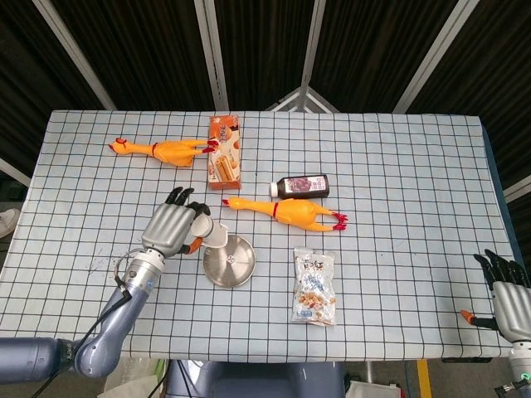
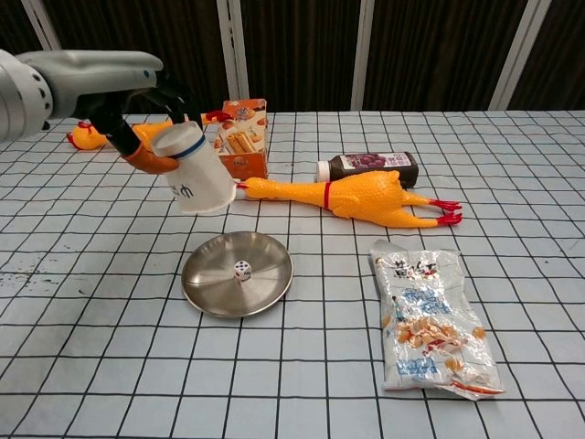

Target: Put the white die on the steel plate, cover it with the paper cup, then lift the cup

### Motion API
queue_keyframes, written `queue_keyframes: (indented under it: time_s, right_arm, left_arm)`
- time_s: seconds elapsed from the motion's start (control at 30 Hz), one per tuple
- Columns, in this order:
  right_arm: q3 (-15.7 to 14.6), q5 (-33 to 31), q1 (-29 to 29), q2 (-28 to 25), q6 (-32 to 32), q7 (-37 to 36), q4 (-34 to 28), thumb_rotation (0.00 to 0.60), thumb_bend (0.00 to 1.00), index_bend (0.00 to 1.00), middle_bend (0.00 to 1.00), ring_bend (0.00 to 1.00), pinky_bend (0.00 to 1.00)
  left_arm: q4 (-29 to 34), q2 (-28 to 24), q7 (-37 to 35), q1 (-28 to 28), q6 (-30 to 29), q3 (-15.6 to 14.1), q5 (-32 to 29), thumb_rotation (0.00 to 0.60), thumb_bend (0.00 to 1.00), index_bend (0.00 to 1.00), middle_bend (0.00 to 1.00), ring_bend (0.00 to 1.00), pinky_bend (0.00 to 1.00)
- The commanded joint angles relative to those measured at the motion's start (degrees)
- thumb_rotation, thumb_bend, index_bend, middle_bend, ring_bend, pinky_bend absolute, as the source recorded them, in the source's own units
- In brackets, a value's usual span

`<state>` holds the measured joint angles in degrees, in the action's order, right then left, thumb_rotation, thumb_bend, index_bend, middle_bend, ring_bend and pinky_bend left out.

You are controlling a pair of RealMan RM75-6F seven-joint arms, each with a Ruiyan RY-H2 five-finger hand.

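The white die lies near the middle of the steel plate, which also shows from above as the steel plate. My left hand holds the paper cup mouth-down and tilted, in the air above the plate's far left edge. In the head view the left hand and the paper cup overlap the plate's upper left rim. My right hand sits at the table's front right corner, holding nothing, fingers apart.
A rubber chicken and a dark bottle lie behind the plate to the right. An orange snack box and a second chicken sit further back. A snack bag lies right of the plate.
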<state>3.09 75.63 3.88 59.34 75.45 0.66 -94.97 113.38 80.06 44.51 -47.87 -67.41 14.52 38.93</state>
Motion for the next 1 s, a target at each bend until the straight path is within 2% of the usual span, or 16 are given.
queue_keyframes:
  time_s: [0.03, 0.23, 0.4, 0.8, 1.0]
  right_arm:
    - [0.1, 0.1, -0.2, -0.3, 0.4, -0.6, 0.1, 0.6, 0.12, 0.12, 0.05, 0.05, 0.0]
    - [0.1, 0.0, -0.3, -0.5, 0.2, -1.7, 0.5, 0.6, 0.12, 0.12, 0.05, 0.05, 0.0]
    - [0.1, 0.1, -0.3, -0.6, 0.1, -2.1, 0.7, 0.6, 0.12, 0.12, 0.05, 0.05, 0.0]
    - [0.0, 0.2, -0.3, -0.7, 0.0, -2.2, 0.7, 0.6, 0.12, 0.12, 0.05, 0.05, 0.0]
    - [0.0, 0.2, -0.3, -0.7, 0.0, -2.3, 0.6, 0.6, 0.12, 0.12, 0.05, 0.05, 0.0]
  left_arm:
    - [-1.5, 4.6, 2.8, -2.6, -0.3, -1.3, -2.9, 0.6, 0.51, 0.41, 0.37, 0.07, 0.0]
    - [-5.7, 10.3, 5.1, -4.6, -1.0, -3.1, -4.7, 0.6, 0.51, 0.41, 0.37, 0.07, 0.0]
    - [-8.3, 12.9, 6.8, -5.6, -1.7, -4.1, -5.6, 0.6, 0.51, 0.42, 0.36, 0.07, 0.0]
    - [-11.0, 15.2, 7.6, -6.4, -2.7, -5.0, -4.8, 0.6, 0.5, 0.42, 0.33, 0.07, 0.0]
    - [-14.4, 17.0, 6.0, -6.4, -1.8, -6.1, -1.6, 0.6, 0.5, 0.42, 0.33, 0.07, 0.0]
